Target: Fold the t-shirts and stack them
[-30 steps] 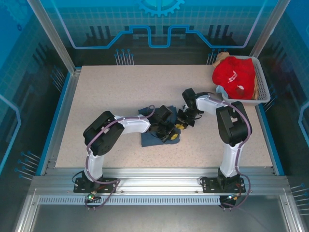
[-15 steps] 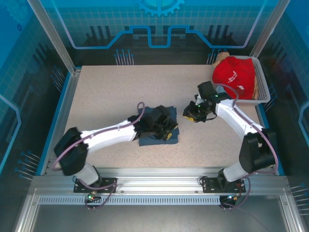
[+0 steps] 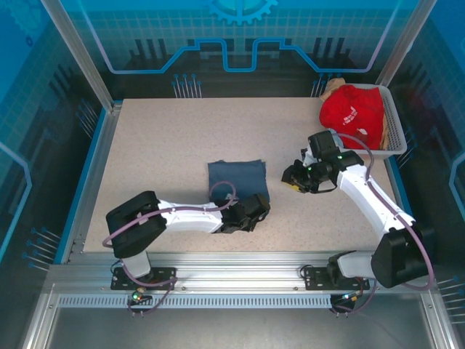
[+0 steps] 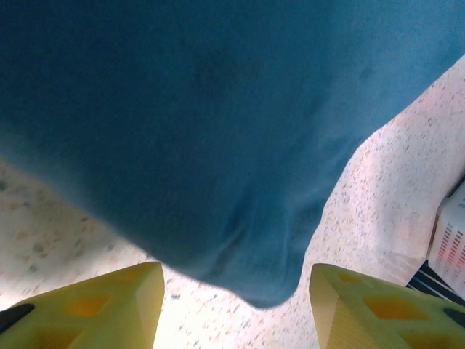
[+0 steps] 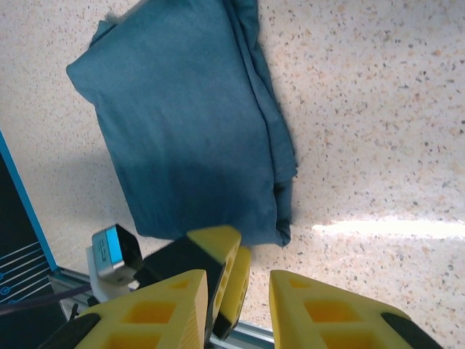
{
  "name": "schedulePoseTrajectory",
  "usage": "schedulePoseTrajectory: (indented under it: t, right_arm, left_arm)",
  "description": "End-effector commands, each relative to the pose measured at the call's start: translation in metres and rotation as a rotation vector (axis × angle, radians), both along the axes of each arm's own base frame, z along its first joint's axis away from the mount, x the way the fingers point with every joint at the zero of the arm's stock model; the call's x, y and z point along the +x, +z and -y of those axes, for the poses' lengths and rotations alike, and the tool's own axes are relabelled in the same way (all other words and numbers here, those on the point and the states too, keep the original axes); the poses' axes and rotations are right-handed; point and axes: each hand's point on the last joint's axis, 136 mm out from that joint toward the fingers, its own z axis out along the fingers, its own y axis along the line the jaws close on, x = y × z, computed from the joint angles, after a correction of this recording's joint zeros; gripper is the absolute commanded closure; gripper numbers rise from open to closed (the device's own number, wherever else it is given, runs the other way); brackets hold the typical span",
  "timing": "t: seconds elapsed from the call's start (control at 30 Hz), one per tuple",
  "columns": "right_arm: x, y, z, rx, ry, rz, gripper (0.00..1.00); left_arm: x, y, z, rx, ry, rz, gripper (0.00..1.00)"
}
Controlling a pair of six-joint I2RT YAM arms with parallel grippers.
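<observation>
The folded slate-blue t-shirt (image 3: 237,179) could be snagged and unfolded if the left end effector (image 4: 236,291), parted and empty at its near edge, is dragged; the right end effector (image 3: 295,177) is likewise parted, empty.

- Folded shirt (image 3: 236,177) lies on the table (image 3: 160,138), just left of frame centre in the top view.
- Left gripper (image 3: 256,209) sits at the shirt's lower right corner, with its arm stretching away toward the lower left.
- Right gripper (image 3: 292,177) stands just right of the shirt, apart from it.
- At the table's upper right corner sits the basket (image 3: 397,131), behind the right gripper.
- More shirts (image 3: 352,109) are heaped in the basket.
</observation>
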Motion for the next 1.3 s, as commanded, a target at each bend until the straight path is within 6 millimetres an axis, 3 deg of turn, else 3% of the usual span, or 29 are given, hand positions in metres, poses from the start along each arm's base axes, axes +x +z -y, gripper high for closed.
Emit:
schedulePoseTrajectory:
  t: [0.0,0.17,0.33,0.53,0.67,0.83,0.9,1.0,1.1,1.27]
  right_arm:
    - [-0.014,0.003,0.003,0.027,0.003,-0.028,0.7]
    - [-0.02,0.015,0.005,0.039,-0.006,-0.009,0.7]
    - [-0.024,0.031,0.009,0.047,-0.019,0.018,0.7]
    - [-0.029,0.044,0.012,0.056,-0.031,0.038,0.7]
    - [-0.03,0.051,0.013,0.066,-0.04,0.047,0.69]
    - [-0.026,0.059,0.01,0.087,-0.028,0.079,0.69]
    - [-0.021,0.067,0.005,0.119,-0.012,0.119,0.68]
    - [-0.009,0.089,-0.009,0.218,0.021,0.226,0.67]
    - [0.001,0.111,-0.017,0.278,0.037,0.305,0.66]
    - [0.014,0.121,-0.021,0.28,0.046,0.322,0.66]
  left_arm:
    - [0.009,-0.011,-0.001,-0.208,0.352,-0.083,0.48]
    - [0.02,-0.029,-0.008,-0.218,0.408,-0.073,0.72]
    - [0.046,-0.035,-0.039,-0.178,0.405,-0.049,0.9]
    - [0.069,-0.037,-0.122,-0.093,0.409,-0.036,0.95]
    - [0.1,-0.035,-0.184,-0.07,0.321,-0.016,0.98]
    - [0.123,-0.035,-0.264,-0.048,0.264,-0.065,0.98]
    - [0.143,-0.032,-0.292,-0.05,0.231,-0.043,0.98]
    - [0.175,-0.034,-0.319,-0.087,0.126,-0.055,0.99]
    - [0.195,-0.035,-0.351,-0.04,0.065,-0.08,0.99]
    - [0.236,-0.035,-0.391,-0.03,0.031,-0.051,0.99]
